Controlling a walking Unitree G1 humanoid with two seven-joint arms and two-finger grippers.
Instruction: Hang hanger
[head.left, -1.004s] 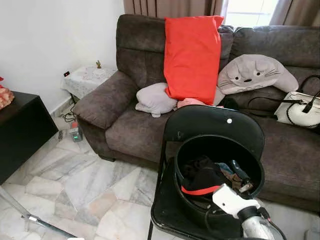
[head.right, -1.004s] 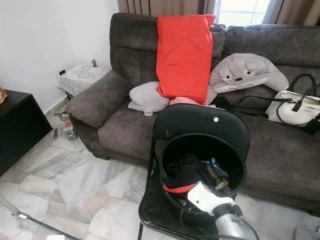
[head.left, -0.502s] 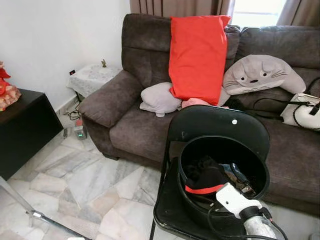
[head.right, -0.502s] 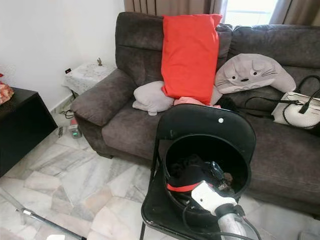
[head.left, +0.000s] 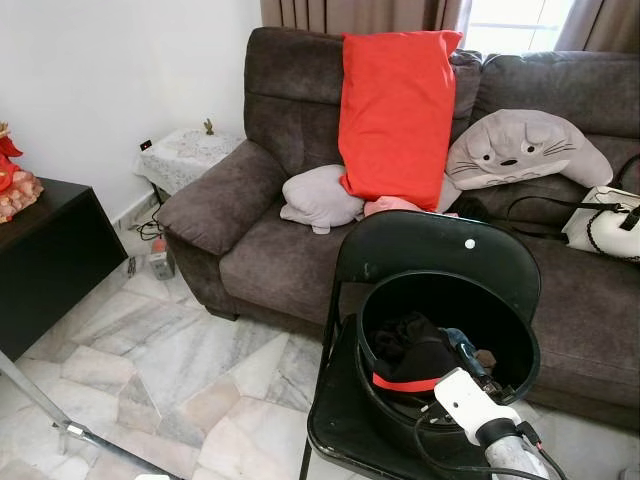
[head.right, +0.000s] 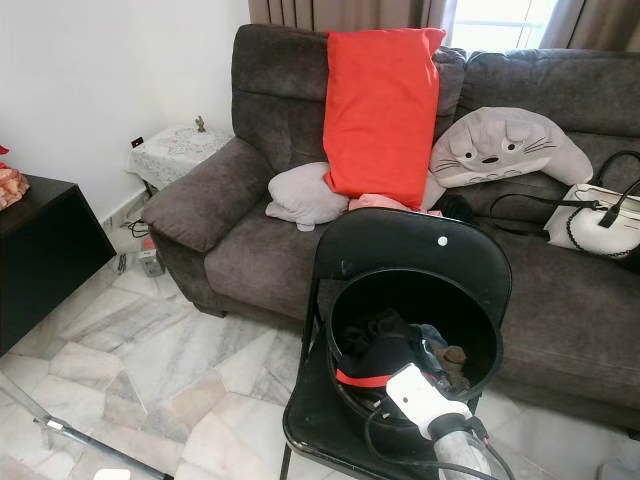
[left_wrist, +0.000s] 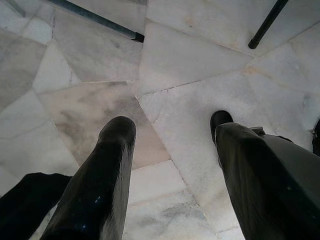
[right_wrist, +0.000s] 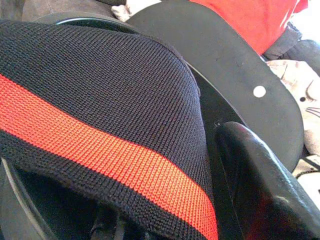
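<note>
Right wrist view puts the right end effector (head.left: 462, 352) inside the black bucket (head.left: 520, 350) on the folding chair (head.left: 430, 245), fingers apart beside black knitwear with a red stripe (right_wrist: 100, 135); no hanger is discernible, so probe gently beneath the cloth before closing, while the left end effector (left_wrist: 170, 165) hangs spread above the floor.

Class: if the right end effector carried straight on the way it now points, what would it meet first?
Most likely the black garment with the orange stripe in the black bucket; the right end effector already reaches into the bucket beside it.
</note>
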